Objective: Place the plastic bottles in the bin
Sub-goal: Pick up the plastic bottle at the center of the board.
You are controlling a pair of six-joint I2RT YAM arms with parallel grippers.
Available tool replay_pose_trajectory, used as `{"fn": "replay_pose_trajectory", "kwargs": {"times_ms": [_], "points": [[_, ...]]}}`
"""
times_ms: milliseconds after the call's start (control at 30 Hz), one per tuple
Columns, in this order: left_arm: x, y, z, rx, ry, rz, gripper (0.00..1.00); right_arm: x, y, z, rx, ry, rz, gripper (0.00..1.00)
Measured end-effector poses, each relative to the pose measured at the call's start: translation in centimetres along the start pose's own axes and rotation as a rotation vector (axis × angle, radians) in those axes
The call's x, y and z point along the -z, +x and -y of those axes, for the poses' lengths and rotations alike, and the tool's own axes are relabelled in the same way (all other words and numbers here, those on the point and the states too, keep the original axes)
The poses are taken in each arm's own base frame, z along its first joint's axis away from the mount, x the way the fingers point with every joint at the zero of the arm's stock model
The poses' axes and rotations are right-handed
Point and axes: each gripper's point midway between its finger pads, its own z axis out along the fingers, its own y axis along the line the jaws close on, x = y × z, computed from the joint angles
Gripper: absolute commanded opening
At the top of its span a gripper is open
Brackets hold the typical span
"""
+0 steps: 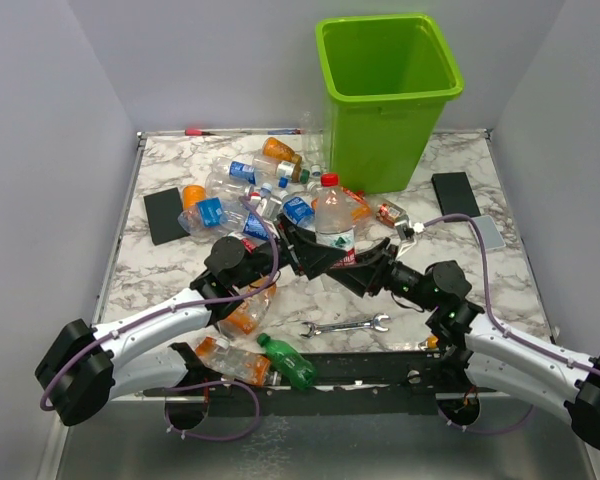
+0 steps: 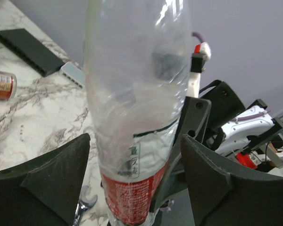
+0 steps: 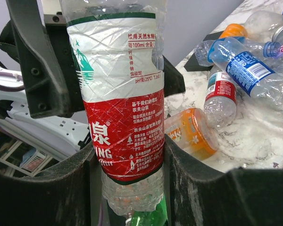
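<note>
A clear bottle [image 1: 332,225] with a red cap and a red-and-white label stands upright above the table's middle. My right gripper [image 1: 352,262] is shut on its lower body; in the right wrist view both fingers [image 3: 188,179] press the label [image 3: 122,103]. My left gripper [image 1: 310,248] is open and straddles the same bottle [image 2: 132,117] from the other side, with gaps beside its fingers [image 2: 61,179]. The lime-green bin [image 1: 390,90] stands at the back, right of centre. Several more bottles [image 1: 250,190] lie in a pile left of the bin.
An orange bottle [image 1: 248,310], a crushed bottle [image 1: 230,360] and a green bottle [image 1: 288,362] lie near the front edge. A silver wrench [image 1: 348,326] lies front centre. Black pads sit at left [image 1: 167,215] and right [image 1: 456,193]. A small red can [image 1: 392,212] lies by the bin.
</note>
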Motion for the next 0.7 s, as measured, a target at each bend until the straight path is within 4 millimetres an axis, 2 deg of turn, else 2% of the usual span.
{"fn": "replay_pose_trajectory", "kwargs": {"times_ms": [67,200,400,467,533,567,633,700], "points": [[-0.2,-0.7,0.7,-0.010,0.025,0.023,0.75,0.0,0.1,-0.1,0.001,-0.009,-0.003,0.40],[-0.3,-1.5,1.7,-0.013,0.064,0.048,0.57,-0.2,0.2,-0.3,0.002,-0.028,-0.011,0.40],[-0.7,-1.8,2.0,-0.010,0.087,0.055,0.53,-0.3,-0.2,-1.0,0.008,-0.058,0.006,0.44],[-0.8,-1.7,2.0,-0.011,0.091,0.054,0.43,-0.3,-0.2,-1.0,0.007,-0.060,0.005,0.54],[-0.8,-1.7,2.1,-0.011,0.097,0.051,0.37,-0.3,-0.1,-1.1,0.005,-0.066,-0.003,0.73],[-0.8,-1.6,2.2,-0.013,0.101,0.047,0.35,-0.3,-0.1,-1.2,0.004,-0.067,-0.009,0.79],[-0.8,-1.4,2.4,-0.012,0.108,0.042,0.31,-0.5,0.0,-1.3,0.003,-0.063,-0.029,0.87],[-0.7,-1.4,2.5,-0.018,0.112,0.042,0.28,-0.7,-0.3,-1.4,0.007,-0.045,-0.053,0.91]]}}
